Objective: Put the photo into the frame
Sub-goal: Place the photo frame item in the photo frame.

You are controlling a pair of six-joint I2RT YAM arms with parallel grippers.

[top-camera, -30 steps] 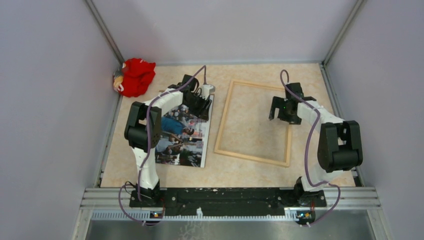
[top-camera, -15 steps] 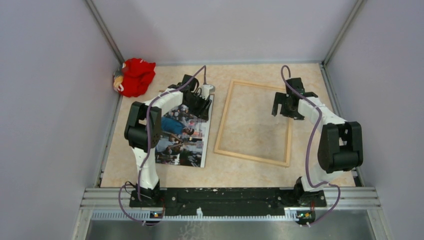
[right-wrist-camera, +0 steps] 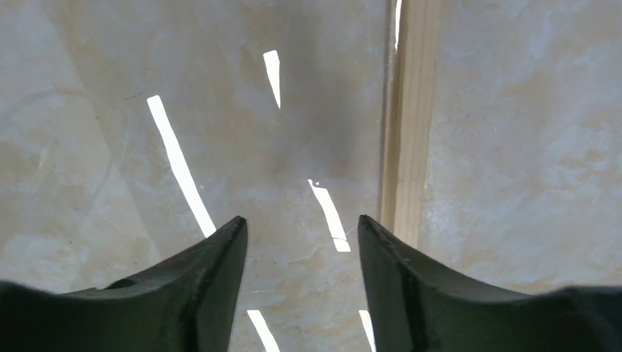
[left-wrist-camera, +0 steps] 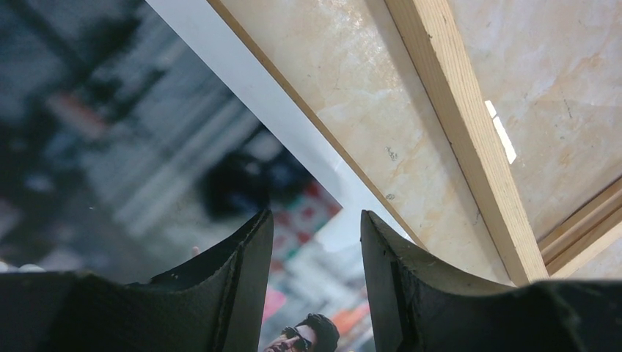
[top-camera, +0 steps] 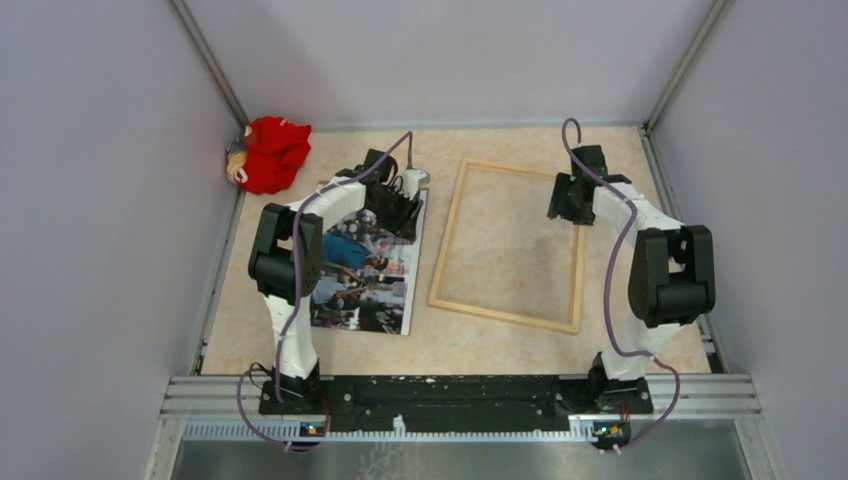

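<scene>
The photo (top-camera: 365, 275), a crowd print with a white border, lies flat on the table left of centre. My left gripper (top-camera: 405, 212) hovers over its far right corner. In the left wrist view the left gripper (left-wrist-camera: 315, 216) is open, and the blurred photo (left-wrist-camera: 147, 147) shows beneath and between the fingers. To the right of the photo lies the light wooden frame (top-camera: 444, 250), empty, and its rail (left-wrist-camera: 455, 125) runs past in the same view. My right gripper (top-camera: 565, 205) hangs over the frame's right rail (right-wrist-camera: 407, 132) near the far end. The right gripper (right-wrist-camera: 302, 220) is open and holds nothing.
A red cloth bundle (top-camera: 268, 153) sits in the back left corner against the wall. A small white piece just behind the left gripper's fingers is part of the gripper. A thin brown edge (left-wrist-camera: 293, 110) runs along the photo's white border. Grey walls close in three sides.
The right gripper has moved toward the back of the table along the frame's right rail, and its jaws have narrowed. The left arm, photo and frame have not moved.
</scene>
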